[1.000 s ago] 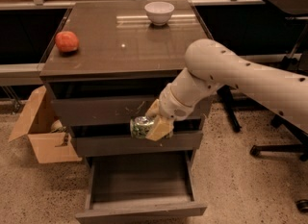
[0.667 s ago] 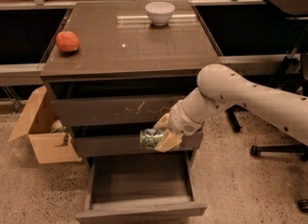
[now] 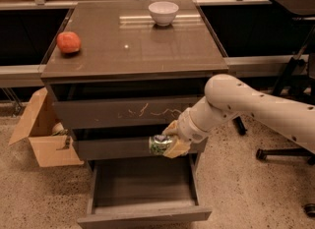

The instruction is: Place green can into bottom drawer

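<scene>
My gripper (image 3: 167, 143) is shut on the green can (image 3: 158, 144), which lies on its side in front of the narrow middle drawer front. The can hangs above the open bottom drawer (image 3: 142, 212), whose wide shallow tray is pulled out and holds nothing. My white arm (image 3: 256, 107) reaches in from the right, just above the drawer's right rear part.
The cabinet top (image 3: 133, 41) bears a red fruit (image 3: 68, 42) at the left and a white bowl (image 3: 163, 13) at the back. The top drawer front (image 3: 123, 111) has pale scratches. A cardboard box (image 3: 39, 134) stands on the floor at the left. An office chair base (image 3: 285, 149) is at the right.
The arm has lowered and moved right, carrying the can from the level of the top drawer front down to the middle drawer front, closer to the open bottom drawer.
</scene>
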